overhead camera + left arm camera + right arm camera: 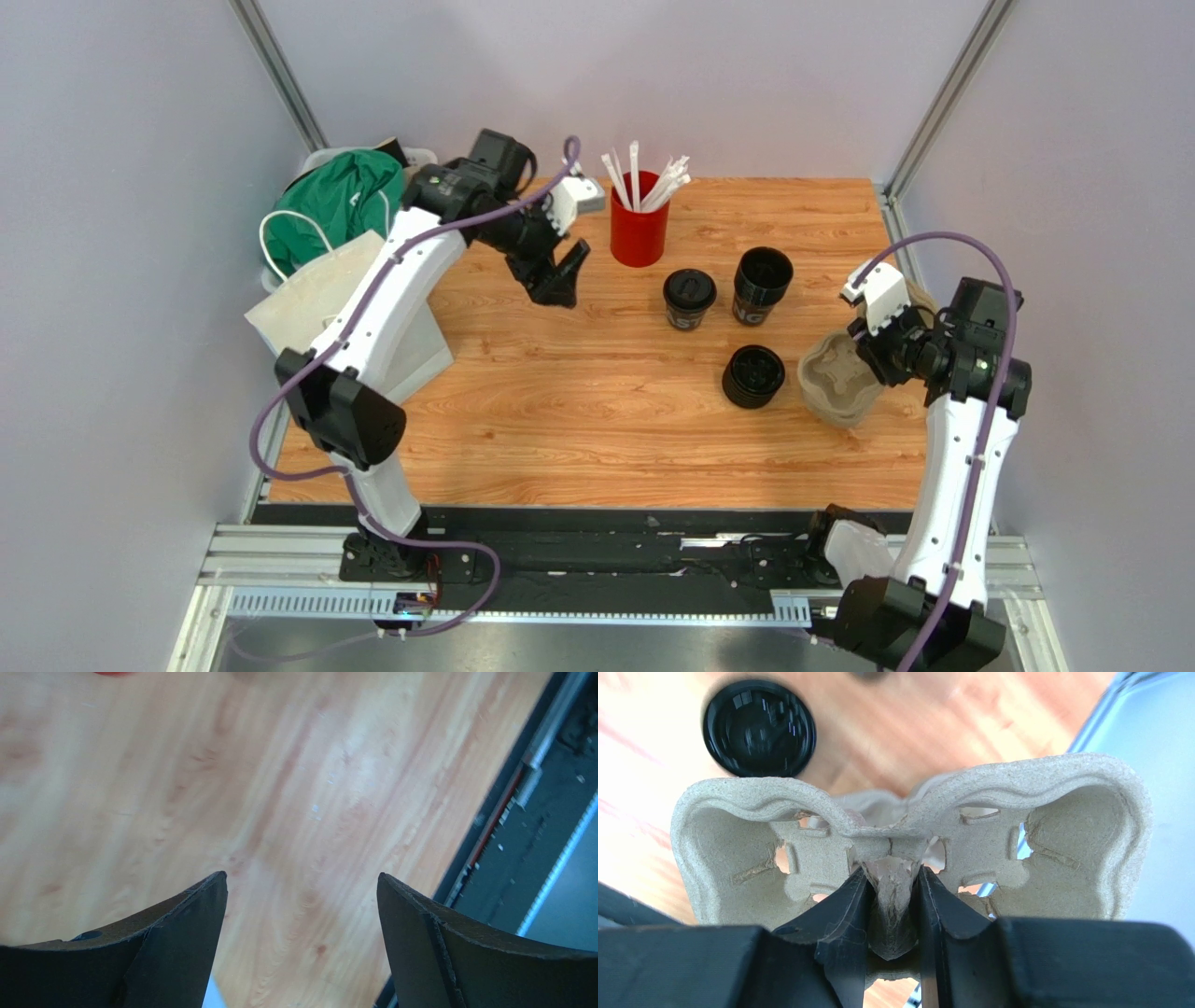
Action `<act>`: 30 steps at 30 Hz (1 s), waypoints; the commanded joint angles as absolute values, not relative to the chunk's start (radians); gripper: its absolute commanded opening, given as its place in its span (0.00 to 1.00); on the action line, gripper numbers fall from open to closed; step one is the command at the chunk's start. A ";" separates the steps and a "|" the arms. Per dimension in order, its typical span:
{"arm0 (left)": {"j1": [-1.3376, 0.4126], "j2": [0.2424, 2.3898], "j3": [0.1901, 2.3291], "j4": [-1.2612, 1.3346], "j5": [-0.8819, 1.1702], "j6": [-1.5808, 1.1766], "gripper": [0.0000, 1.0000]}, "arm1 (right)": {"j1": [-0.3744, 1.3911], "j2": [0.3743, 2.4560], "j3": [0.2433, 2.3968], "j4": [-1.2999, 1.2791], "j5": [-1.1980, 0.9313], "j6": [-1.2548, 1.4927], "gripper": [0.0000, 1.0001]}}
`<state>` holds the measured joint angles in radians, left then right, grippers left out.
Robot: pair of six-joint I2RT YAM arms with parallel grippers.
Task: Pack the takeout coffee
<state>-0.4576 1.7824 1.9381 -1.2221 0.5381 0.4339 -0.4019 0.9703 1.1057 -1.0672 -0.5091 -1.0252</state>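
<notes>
Two black takeout coffee cups and a stack of black lids stand on the wooden table (589, 406): one (689, 297) cup next to another (762, 284) at mid-back, and the lids nearer the front. This stack also shows from above in the right wrist view. The brown pulp carrier (839, 378) is held tilted above the table's right edge. My right gripper (873, 350) is shut on the carrier's centre ridge (891, 903), with both empty slots (738, 854) facing the camera. My left gripper (561, 273) hangs open over bare wood left of the red cup, with nothing between its fingers (189, 917).
A red cup of white straws (638, 231) stands at the back centre. A white bin with green cloth (337, 203) and a white bag (323, 315) sit off the table's left side. A black rail (519, 833) runs along the near edge.
</notes>
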 commanded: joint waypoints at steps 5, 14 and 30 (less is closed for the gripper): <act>-0.310 1.643 2.215 -1.282 0.341 0.410 0.90 | -0.400 0.888 1.290 -1.052 -0.722 -0.839 0.23; -0.232 1.500 2.166 -1.431 0.151 0.474 0.95 | -0.351 0.911 1.391 -1.039 -0.859 -0.733 0.22; -0.150 1.146 1.951 -1.681 -0.103 0.673 0.99 | -0.115 0.986 1.329 -0.948 -0.787 -0.632 0.23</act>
<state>-0.1539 1.2392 2.0037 -1.3457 -0.0010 0.5743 -0.1616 0.9806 1.3449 -1.0103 -0.8196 -0.6769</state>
